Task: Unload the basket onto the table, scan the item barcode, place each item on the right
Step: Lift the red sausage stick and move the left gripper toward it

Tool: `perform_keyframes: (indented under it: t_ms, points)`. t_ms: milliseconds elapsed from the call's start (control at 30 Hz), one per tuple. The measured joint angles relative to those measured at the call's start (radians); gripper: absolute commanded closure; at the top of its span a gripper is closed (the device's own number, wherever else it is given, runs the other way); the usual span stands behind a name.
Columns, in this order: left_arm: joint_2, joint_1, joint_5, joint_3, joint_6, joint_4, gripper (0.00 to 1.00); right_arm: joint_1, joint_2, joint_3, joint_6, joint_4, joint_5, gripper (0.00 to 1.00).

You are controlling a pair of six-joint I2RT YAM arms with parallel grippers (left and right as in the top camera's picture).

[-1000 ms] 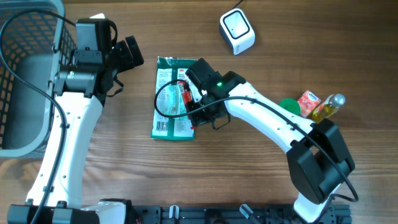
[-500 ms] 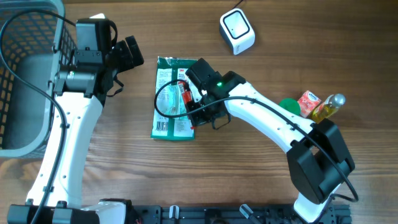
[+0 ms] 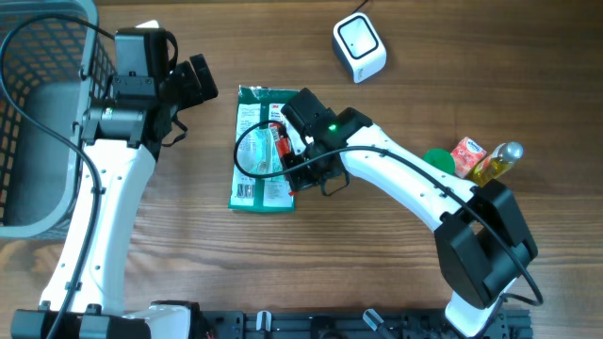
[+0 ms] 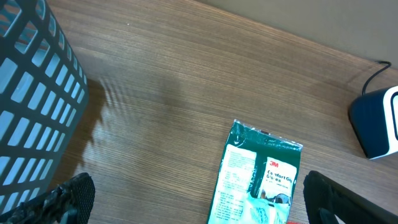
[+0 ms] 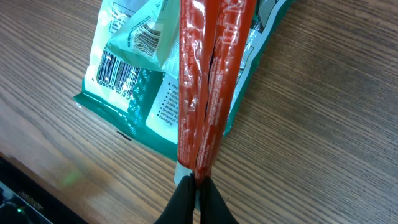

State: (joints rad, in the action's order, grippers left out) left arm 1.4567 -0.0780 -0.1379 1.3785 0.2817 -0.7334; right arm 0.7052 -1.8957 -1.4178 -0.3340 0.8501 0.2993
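My right gripper point(image 3: 294, 185) point(image 5: 198, 186) is shut on the near end of a long red packet point(image 3: 281, 141) point(image 5: 208, 74). The packet hangs over a green-and-white glove package point(image 3: 254, 160) point(image 5: 134, 81) that lies flat on the wooden table. A barcode point(image 5: 118, 71) shows on that package. The white scanner point(image 3: 359, 47) point(image 4: 379, 124) stands at the back of the table, apart from both arms. My left gripper point(image 3: 193, 83) point(image 4: 199, 208) is open with nothing between its fingers. It hovers just left of the package's top end point(image 4: 264, 168).
A grey mesh basket point(image 3: 19, 221) point(image 4: 31, 93) fills the far left. At the right sit a green round item point(image 3: 436, 162), a red carton point(image 3: 466, 153) and a yellow bottle point(image 3: 497, 162). Bare wood lies between package and scanner.
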Motion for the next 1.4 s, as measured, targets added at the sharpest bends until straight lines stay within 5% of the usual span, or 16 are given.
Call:
perform_keyframes:
  t_ms: [567,933,1400]
  points:
    - [0.0,0.0,0.009,0.0,0.0,-0.004,0.0,0.0,0.0,0.0,0.0,0.003,0.0,0.96]
    - [0.0,0.0,0.263,0.0,0.0,-0.102,0.0,0.0,0.0,0.0,0.046,0.002,0.066,0.96]
    - [0.0,0.0,0.336,0.0,0.0,-0.227,0.04,-0.08,0.0,0.0,0.139,0.003,0.289,0.96]
